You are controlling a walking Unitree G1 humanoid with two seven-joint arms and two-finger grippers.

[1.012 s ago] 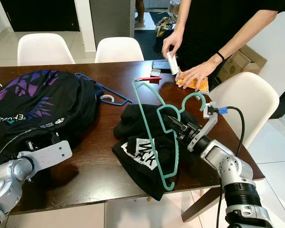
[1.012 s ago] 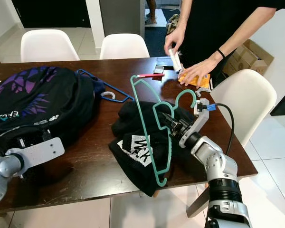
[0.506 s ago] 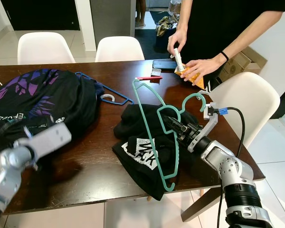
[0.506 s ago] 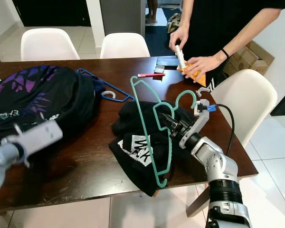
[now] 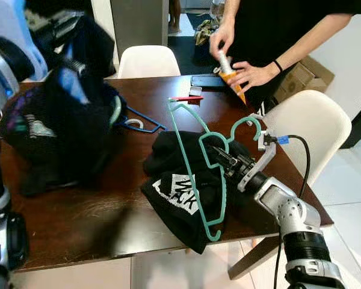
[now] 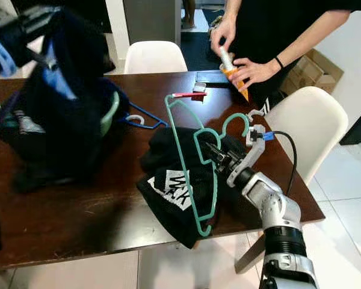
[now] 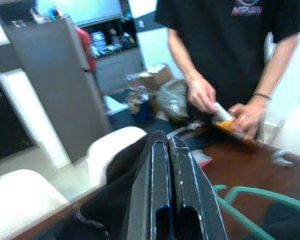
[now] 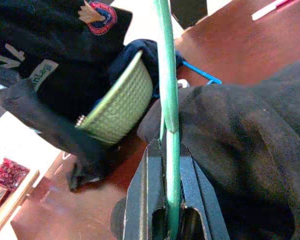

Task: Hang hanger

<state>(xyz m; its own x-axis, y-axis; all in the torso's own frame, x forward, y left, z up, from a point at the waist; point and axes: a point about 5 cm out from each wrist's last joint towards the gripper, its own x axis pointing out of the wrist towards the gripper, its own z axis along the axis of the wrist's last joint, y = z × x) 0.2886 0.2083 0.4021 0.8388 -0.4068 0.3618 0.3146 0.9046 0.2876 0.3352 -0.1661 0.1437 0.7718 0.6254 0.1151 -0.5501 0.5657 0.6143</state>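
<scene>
Right pincer is clamped on the teal hanger, lying across a black shirt on the tabletop. Left pincer, closed on a dark garment, is raised. Next: keep lifting the garment with the left pincer.

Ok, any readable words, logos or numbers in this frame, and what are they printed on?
White block print on the black shirt under the teal hanger: cut off by folds, not readable.
White print on the dark garment lifted at the left: blurred.
Logo on the person's black T-shirt: blurred, unreadable.
</scene>
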